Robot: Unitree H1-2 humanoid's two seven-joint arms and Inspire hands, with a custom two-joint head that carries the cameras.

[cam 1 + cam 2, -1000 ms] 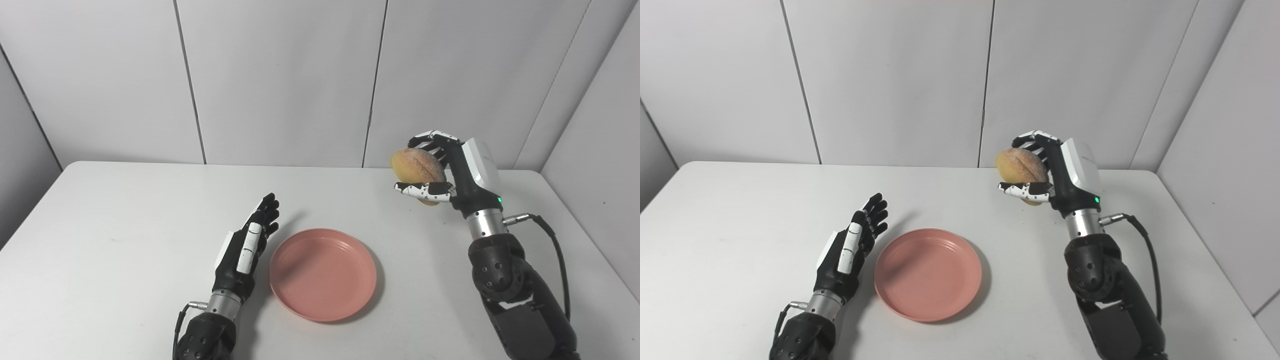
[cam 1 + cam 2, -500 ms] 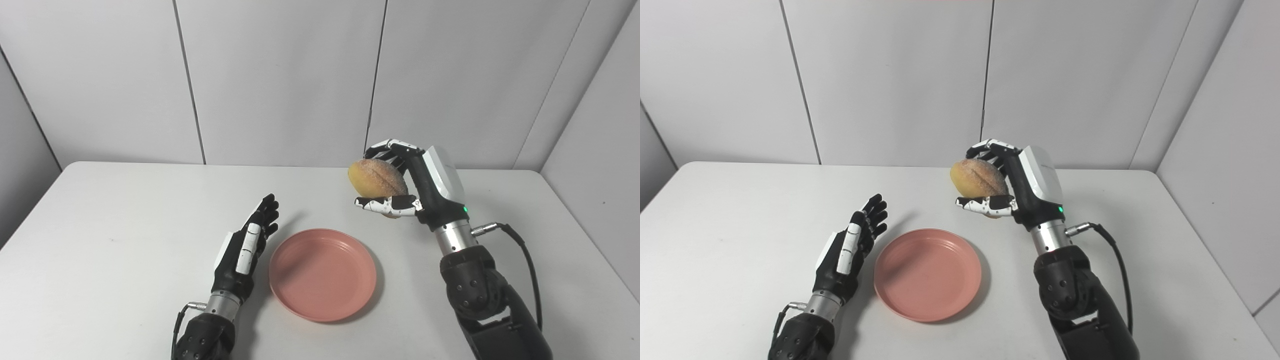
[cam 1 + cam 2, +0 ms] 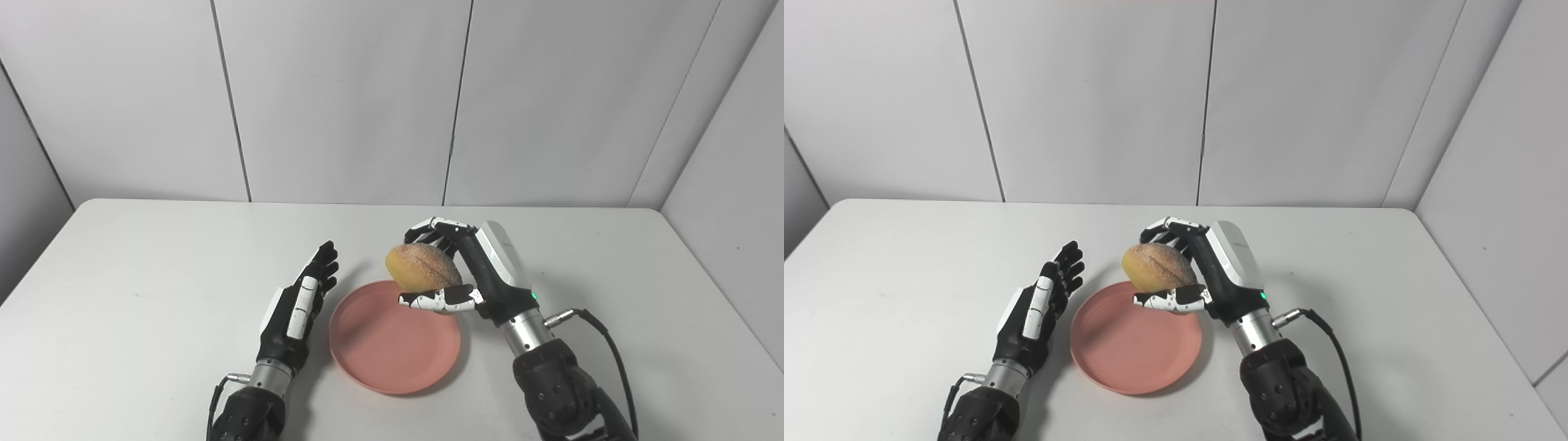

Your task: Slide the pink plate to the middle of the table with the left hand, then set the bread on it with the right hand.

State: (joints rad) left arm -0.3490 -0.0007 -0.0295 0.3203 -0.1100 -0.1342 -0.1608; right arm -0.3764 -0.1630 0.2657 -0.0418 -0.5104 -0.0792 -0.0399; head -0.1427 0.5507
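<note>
A: Right hand (image 3: 471, 275) is up over the surface (image 3: 122, 294), fingers (image 3: 438, 229) curled around the bread (image 3: 421, 274), thumb tucked underneath it. Firm hold, the roll sits sideways in the palm, its crease facing the cameras.

B: And where is it relative to the plate (image 3: 392, 355)?

A: The bread hangs above the plate's rim at about one o'clock, clear of it, not touching. You can see pink below the thumb on both views.

B: The plate itself?

A: Flat on the white surface, near the middle, a little toward the near edge. Nothing lies in it.

B: Left hand?

A: The left hand (image 3: 297, 309) stands on its edge just beside the plate at nine o'clock, fingers straight and spread a touch, pointing toward twelve. It grips nothing. Whether the palm side actually touches the rim I cannot tell; there is shadow between them.

B: Arms?

A: Both come in from the near edge, the left at about seven o'clock of the plate, the right at about four. A black cable (image 3: 606, 355) loops off the right wrist, and a small green light (image 3: 534, 296) glows on the back of that hand.

B: Background?

A: Plain grey wall panels (image 3: 343, 98) behind the far edge.
</note>
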